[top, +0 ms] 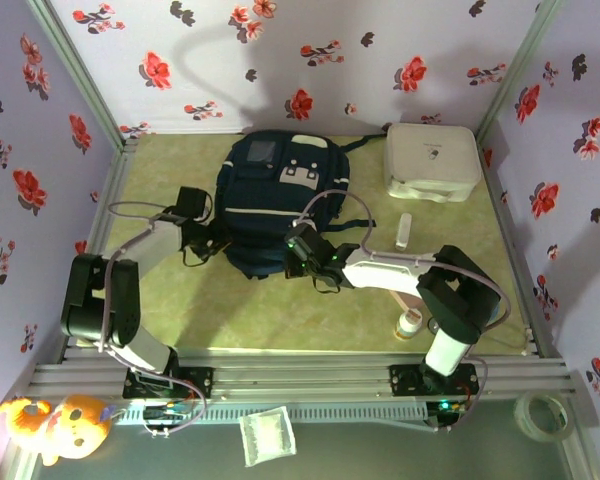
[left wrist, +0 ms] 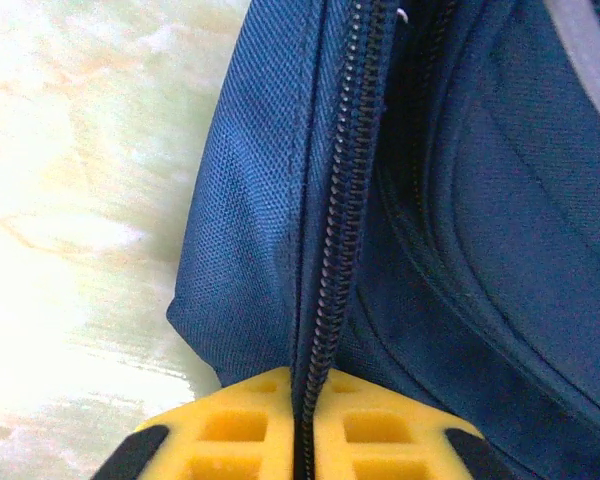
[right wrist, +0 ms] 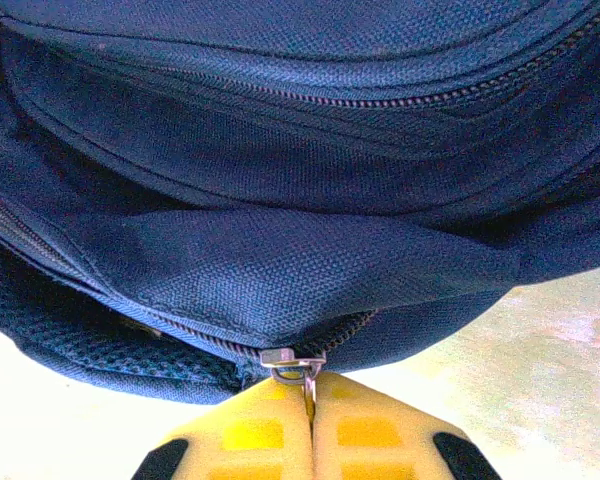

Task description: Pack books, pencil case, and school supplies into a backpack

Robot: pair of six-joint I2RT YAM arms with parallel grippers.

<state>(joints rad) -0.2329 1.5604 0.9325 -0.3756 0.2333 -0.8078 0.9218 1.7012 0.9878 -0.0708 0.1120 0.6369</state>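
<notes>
So the backpack [top: 280, 195] is lying front-up in the middle of the green table [top: 180, 310], toward the back wall, with a white box [top: 432, 160] sitting just to its right. Both arms are reaching in at the bag's near end. The left gripper [left wrist: 305, 405] is pinching almost completely closed on the zipper teeth [left wrist: 342, 230] running up the bag's left side, so the zip line is going right between the yellow fingers [left wrist: 240, 420]. The right gripper [right wrist: 308, 400] is squeezing fully closed on the little metal zipper pull [right wrist: 292, 362] at the bottom seam. A small white bottle [top: 404, 232] is lying on the table off to the bag's right, not touching it.
</notes>
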